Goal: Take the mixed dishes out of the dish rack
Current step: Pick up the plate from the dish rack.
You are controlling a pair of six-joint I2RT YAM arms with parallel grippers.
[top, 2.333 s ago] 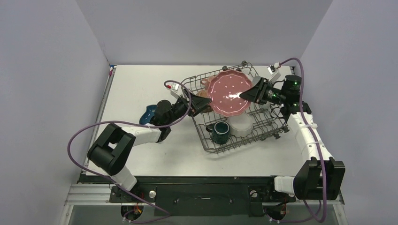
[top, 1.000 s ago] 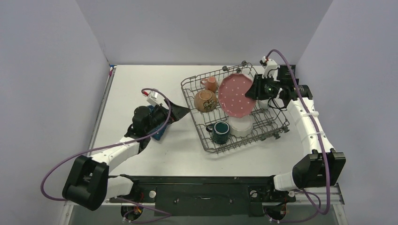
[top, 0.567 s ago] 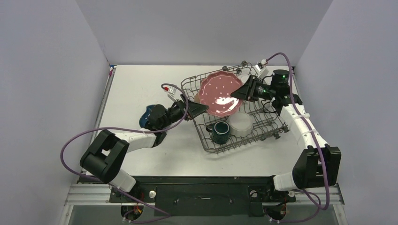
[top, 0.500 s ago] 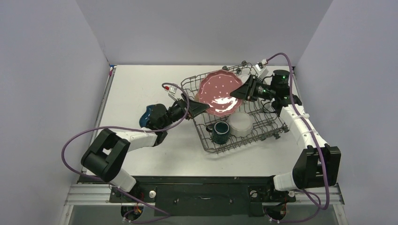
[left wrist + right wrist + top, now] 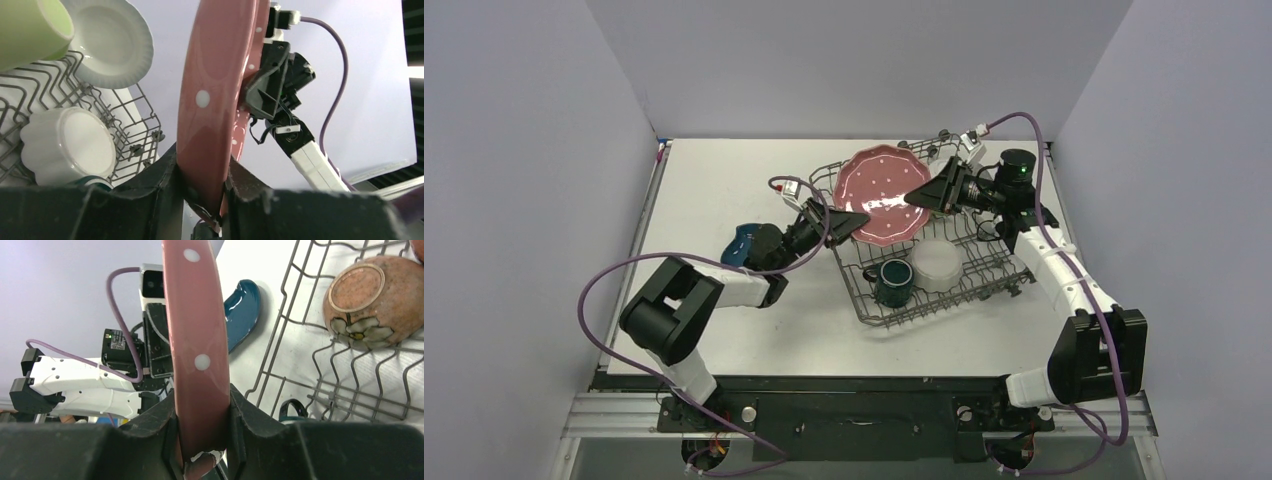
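Observation:
The pink white-dotted plate (image 5: 879, 192) hangs tilted over the back left of the dish rack (image 5: 996, 268), held from both sides. My left gripper (image 5: 852, 221) is shut on its lower left rim, and my right gripper (image 5: 918, 197) is shut on its right rim. In the left wrist view the plate (image 5: 212, 95) stands edge-on, pinched between my left gripper (image 5: 202, 186). The right wrist view shows the same plate (image 5: 196, 325) clamped in my right gripper (image 5: 202, 432). In the rack sit a dark green mug (image 5: 892, 283) and a white bowl (image 5: 937, 264).
A dark blue leaf-shaped dish (image 5: 741, 241) lies on the table left of the rack, behind my left arm. A brown bowl (image 5: 372, 299) rests upside down on the rack wires. A light-green cup (image 5: 29, 29) and a white plate (image 5: 112, 42) stand at the rack's far side.
My right gripper has carried the pink plate a little leftwards over the rack. My left gripper has shut on the plate's left rim.

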